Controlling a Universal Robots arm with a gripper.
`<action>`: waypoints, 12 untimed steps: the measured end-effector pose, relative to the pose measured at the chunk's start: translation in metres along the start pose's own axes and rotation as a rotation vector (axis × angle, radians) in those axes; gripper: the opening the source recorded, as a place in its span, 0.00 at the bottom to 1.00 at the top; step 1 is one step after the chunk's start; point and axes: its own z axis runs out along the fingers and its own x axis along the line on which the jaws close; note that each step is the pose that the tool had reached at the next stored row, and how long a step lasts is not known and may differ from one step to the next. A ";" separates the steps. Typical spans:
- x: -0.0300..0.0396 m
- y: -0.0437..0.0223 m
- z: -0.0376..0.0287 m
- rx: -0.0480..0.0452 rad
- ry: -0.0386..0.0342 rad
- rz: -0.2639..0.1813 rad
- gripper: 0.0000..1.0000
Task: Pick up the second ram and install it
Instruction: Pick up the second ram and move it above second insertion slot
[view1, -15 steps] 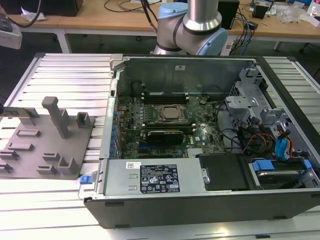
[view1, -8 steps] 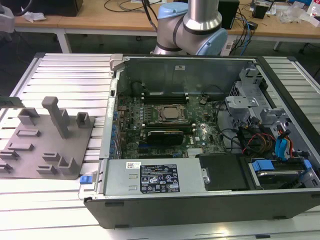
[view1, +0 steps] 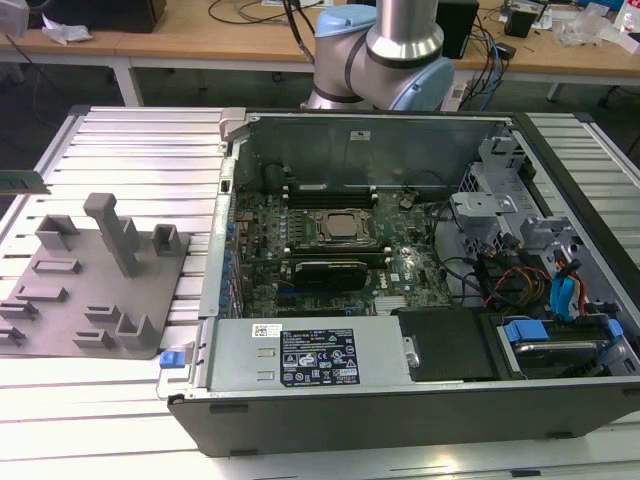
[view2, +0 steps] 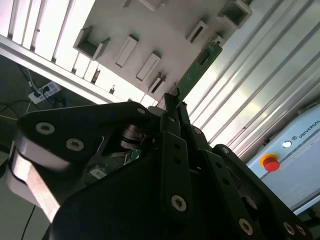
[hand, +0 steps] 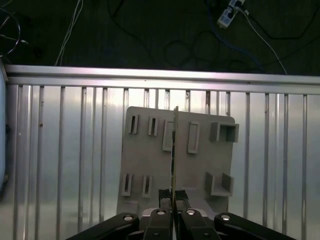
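Above the grey plate (hand: 145, 160), the claw (hand: 173, 194) is clenched on the second ram (hand: 174, 150), with one finger pressed on each flat side. In the first wrist view the ram looks like a thin line, because its narrow edge faces the camera. It hangs in the air over the middle of the plate, with little slots and pockets on both sides of it. In the second wrist view the claw (view2: 172, 102) is seen from the side. There the ram (view2: 197, 67) shows its green face and sticks out past the fingers toward the plate (view2: 165, 30). Beside the plate, the ribbed metal surface (hand: 65, 150) has long bare strips with room to move. The surface ends at a straight rail, and past that edge is the dark floor with cables and a power strip (hand: 227, 12). The second wrist view also shows a red button (view2: 270, 163) on a pale box off to one side. In the exterior view the plate (view1: 90, 290) lies on the left, with a tall post (view1: 115, 230) standing up from it. Just to its right is the open computer case (view1: 400, 425), whose walls stand up around the green board. A square socket (view1: 335, 228) sits in the middle of the board. The arm's base (view1: 385, 45) stands at the far side of the case.
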 end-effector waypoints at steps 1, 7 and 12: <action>-0.0023 -0.0001 0.0001 -0.0004 -0.0012 0.000 0.14; -0.0168 -0.0004 -0.0033 -0.0015 -0.0049 -0.002 0.14; -0.0213 0.0000 -0.0194 -0.0012 -0.0054 -0.002 0.14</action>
